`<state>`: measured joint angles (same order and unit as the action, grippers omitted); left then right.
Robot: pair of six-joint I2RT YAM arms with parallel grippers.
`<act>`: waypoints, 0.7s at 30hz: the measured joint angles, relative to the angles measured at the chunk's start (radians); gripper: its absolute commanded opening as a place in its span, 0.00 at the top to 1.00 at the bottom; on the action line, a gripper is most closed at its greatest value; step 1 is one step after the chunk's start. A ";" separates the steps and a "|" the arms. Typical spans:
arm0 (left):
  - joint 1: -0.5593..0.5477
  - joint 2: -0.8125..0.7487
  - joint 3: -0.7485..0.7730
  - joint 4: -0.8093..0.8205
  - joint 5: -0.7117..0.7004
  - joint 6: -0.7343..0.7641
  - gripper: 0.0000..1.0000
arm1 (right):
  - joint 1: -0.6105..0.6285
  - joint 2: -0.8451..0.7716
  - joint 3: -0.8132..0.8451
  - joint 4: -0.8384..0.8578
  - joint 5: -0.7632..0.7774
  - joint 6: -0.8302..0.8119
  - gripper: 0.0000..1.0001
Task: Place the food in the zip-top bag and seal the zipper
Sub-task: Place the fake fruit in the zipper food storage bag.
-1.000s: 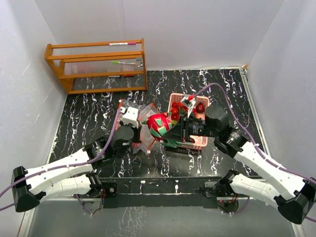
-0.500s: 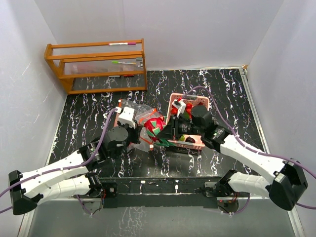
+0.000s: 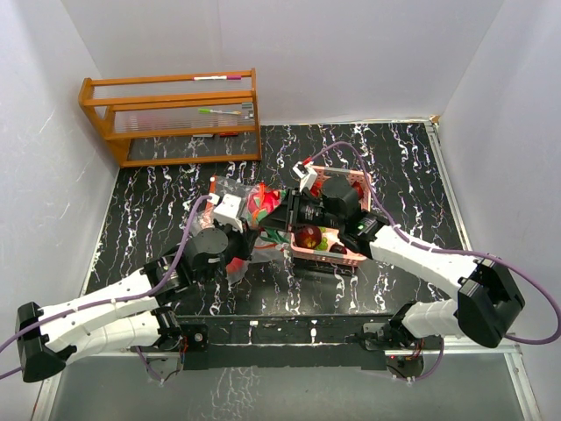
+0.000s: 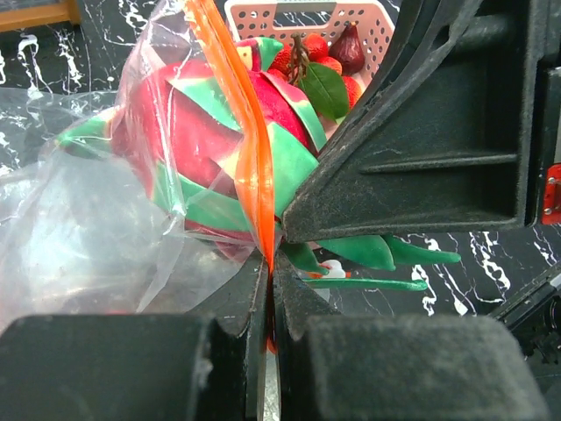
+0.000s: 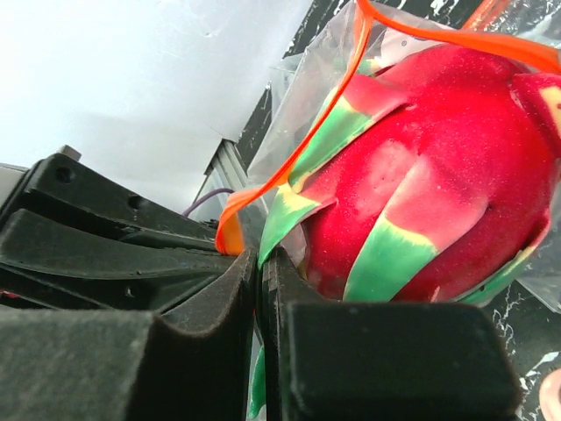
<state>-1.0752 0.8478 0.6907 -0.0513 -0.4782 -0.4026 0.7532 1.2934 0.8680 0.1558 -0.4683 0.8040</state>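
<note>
Top external shows the change: within the last second my right arm has swung left over the pink basket point(image 3: 346, 254), bringing the dragon fruit point(image 3: 257, 200) from beside the basket's near-left corner up to the mouth of the zip-top bag point(image 3: 230, 186). The basket is still partly covered by that arm, with a dark round fruit point(image 3: 307, 235) and others waiting in it. I judge the first item to be going in, not yet released, with the sealing far off. My left gripper point(image 4: 267, 272) is pinched tight on the bag's orange zipper strip point(image 4: 254, 167), holding that lip up. The strip runs straight up from my fingertips across the middle of the dragon fruit, so the fruit's left half sits behind the clear film while its right half is outside. My right gripper point(image 5: 259, 263) is also pressed together, clamped on one of the green scales. The red body bulges just beyond and to the right of those fingertips, with the orange strip looping over its top.
</note>
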 measured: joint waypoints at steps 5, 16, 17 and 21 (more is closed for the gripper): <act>0.000 0.000 -0.011 0.030 0.008 0.005 1.00 | 0.028 0.000 0.004 0.015 0.041 0.019 0.91; 0.010 0.009 -0.064 0.051 0.027 0.022 1.00 | 0.166 0.000 0.031 -0.146 0.373 0.013 0.86; 0.012 0.009 -0.065 0.053 0.035 0.018 1.00 | 0.175 0.000 0.039 -0.168 0.404 0.012 0.87; 0.011 0.006 -0.066 0.101 0.098 -0.007 1.00 | 0.193 0.002 0.064 -0.251 0.525 0.010 0.87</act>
<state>-1.0641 0.8543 0.6247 0.0502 -0.3801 -0.4095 0.9466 1.2957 0.9325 -0.0956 0.0570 0.8139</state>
